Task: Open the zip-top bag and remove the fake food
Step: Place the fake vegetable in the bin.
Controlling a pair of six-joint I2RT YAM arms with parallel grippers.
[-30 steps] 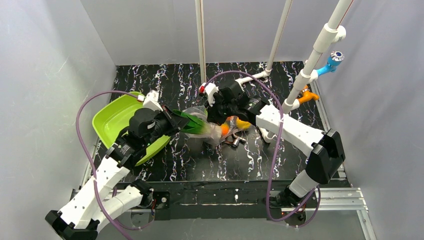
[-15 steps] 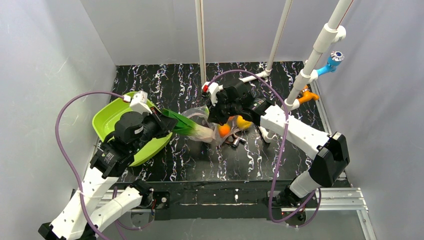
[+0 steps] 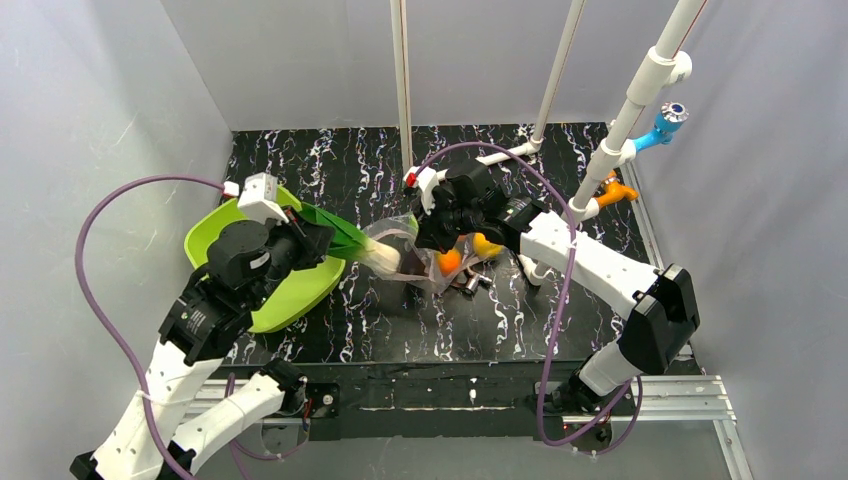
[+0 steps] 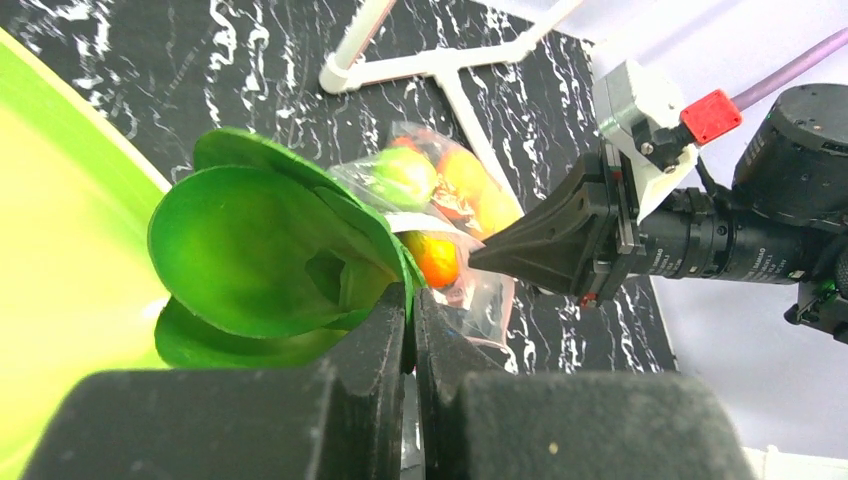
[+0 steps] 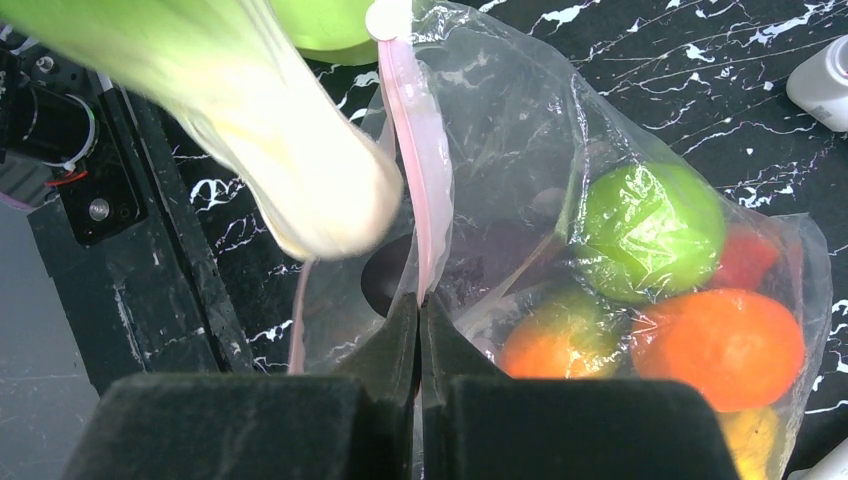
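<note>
- Far over at 9 o'clock on the black marbled table (image 3: 400,330), seen from above, a lime-green tray (image 3: 215,240) lies close to the left wall.
- Over the tray's 3 o'clock rim, the left gripper (image 3: 305,238) has its jaws pressed together on the leafy green end of the bok choy (image 3: 355,245). Its own wrist view shows the fingers (image 4: 385,330) pinching the edge of a leaf.
- The bok choy is held off the table and points toward 3 o'clock. Its pale stem end is at the open mouth of the zip-top bag (image 3: 400,235); whether it touches the plastic cannot be told.
- The zip-top bag is near the table's centre, mouth turned to 9 o'clock.
- From 3 o'clock the right gripper (image 3: 425,240) reaches in, its jaws clamped on one lip of the mouth, right at the pinkish zip strip (image 5: 420,170).
- Inside the bag, in the right wrist view, a green round fruit (image 5: 645,230) lies in the middle.
- A dark purple eggplant (image 5: 490,250) lies at its 9 o'clock, a red piece (image 5: 745,260) at its 3 o'clock and an orange (image 5: 730,345) at its 5 o'clock.
- A yellow lemon (image 5: 750,430) shows just below the orange.
- At the bag's 5 o'clock, on the table, lies a small metal fitting (image 3: 472,283).
- A white pipe frame (image 3: 402,80) rises from 12 to 2 o'clock.
</note>
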